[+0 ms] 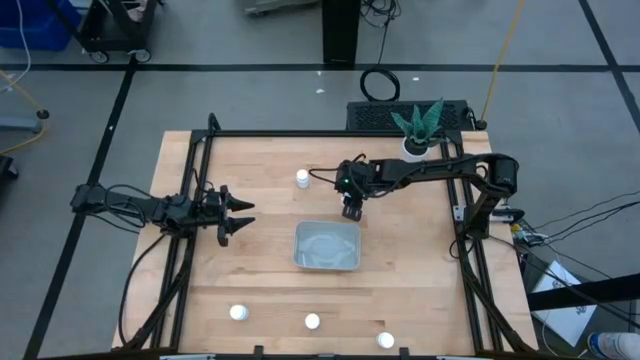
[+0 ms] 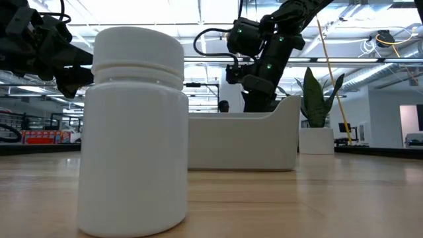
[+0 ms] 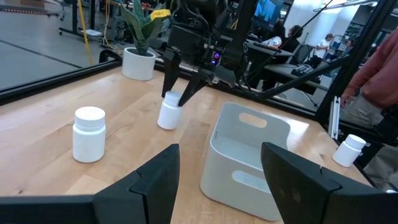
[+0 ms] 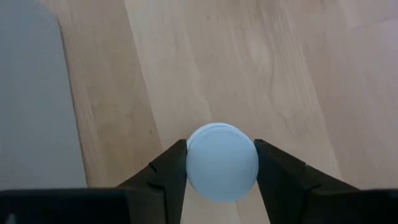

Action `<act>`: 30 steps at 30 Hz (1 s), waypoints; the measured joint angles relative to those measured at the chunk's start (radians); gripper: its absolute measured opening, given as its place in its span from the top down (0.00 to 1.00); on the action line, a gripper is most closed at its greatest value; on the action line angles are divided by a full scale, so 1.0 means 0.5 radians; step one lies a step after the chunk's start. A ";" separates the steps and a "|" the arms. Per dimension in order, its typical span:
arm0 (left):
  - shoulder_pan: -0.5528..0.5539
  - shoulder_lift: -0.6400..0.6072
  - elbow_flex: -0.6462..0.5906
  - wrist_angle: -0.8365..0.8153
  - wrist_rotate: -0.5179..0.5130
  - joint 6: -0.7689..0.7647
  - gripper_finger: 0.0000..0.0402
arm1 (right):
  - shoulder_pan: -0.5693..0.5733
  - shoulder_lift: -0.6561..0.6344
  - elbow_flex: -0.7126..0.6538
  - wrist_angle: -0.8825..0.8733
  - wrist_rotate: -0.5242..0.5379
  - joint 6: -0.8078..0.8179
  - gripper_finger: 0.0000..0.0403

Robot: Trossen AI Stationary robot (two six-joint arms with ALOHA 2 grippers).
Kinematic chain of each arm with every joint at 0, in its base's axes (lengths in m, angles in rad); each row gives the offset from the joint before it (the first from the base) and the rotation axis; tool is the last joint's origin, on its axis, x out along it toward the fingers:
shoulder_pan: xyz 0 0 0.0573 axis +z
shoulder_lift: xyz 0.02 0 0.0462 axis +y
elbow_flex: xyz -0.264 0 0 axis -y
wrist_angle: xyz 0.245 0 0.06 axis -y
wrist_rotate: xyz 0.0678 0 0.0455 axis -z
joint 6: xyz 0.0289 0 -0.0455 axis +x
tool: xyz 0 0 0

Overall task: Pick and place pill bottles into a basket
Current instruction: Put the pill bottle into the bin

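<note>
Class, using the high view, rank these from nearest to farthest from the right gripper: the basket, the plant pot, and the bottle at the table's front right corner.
1. basket, just in front of the right gripper.
2. plant pot, behind it, rightward.
3. front-right bottle, at the table's near edge.

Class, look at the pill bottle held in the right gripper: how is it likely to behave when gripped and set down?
The pill bottle looks like rigid plastic, so it probably won't deform between the right gripper fingers. Its smooth round wall may slip or twist. In the left wrist view it hangs tilted, so it may tip and roll if released that way.
</note>
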 joint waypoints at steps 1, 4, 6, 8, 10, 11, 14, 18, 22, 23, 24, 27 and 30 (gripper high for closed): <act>0.000 0.000 0.000 0.000 0.000 0.000 0.42 | 0.000 -0.015 0.000 0.002 0.000 0.001 0.62; 0.000 0.000 0.000 0.000 0.000 0.000 0.42 | 0.000 -0.102 0.000 0.008 0.001 0.017 0.61; 0.000 0.000 0.000 0.000 0.000 0.002 0.42 | 0.000 -0.180 0.000 0.008 0.003 0.019 0.62; 0.000 -0.001 0.000 0.000 0.000 0.002 0.42 | 0.000 -0.275 0.000 0.010 0.004 0.030 0.62; 0.000 0.000 0.000 0.000 0.000 0.003 0.42 | 0.003 -0.386 0.000 0.020 0.005 0.048 0.62; 0.000 0.000 0.000 0.000 0.000 0.003 0.42 | 0.011 -0.441 0.000 0.030 0.009 0.052 0.62; 0.000 0.000 0.000 0.000 0.000 0.003 0.42 | 0.055 -0.622 0.001 0.063 0.078 0.058 0.61; 0.000 -0.001 0.000 0.000 0.000 0.004 0.42 | 0.169 -0.838 0.003 0.081 0.174 0.083 0.62; 0.000 0.000 0.000 0.000 0.000 0.005 0.42 | 0.364 -0.969 0.003 0.136 0.284 0.133 0.62; 0.000 0.000 0.000 0.000 0.000 0.005 0.42 | 0.424 -0.983 0.003 0.150 0.336 0.135 0.61; 0.000 -0.001 0.000 0.000 0.000 0.005 0.42 | 0.486 -0.990 0.003 0.159 0.388 0.135 0.61; 0.000 -0.001 0.000 0.000 0.000 0.002 0.42 | 0.678 -0.988 0.003 0.185 0.550 0.130 0.62; 0.000 0.000 0.000 0.000 0.000 -0.001 0.42 | 0.846 -0.939 0.003 0.292 0.643 0.119 0.62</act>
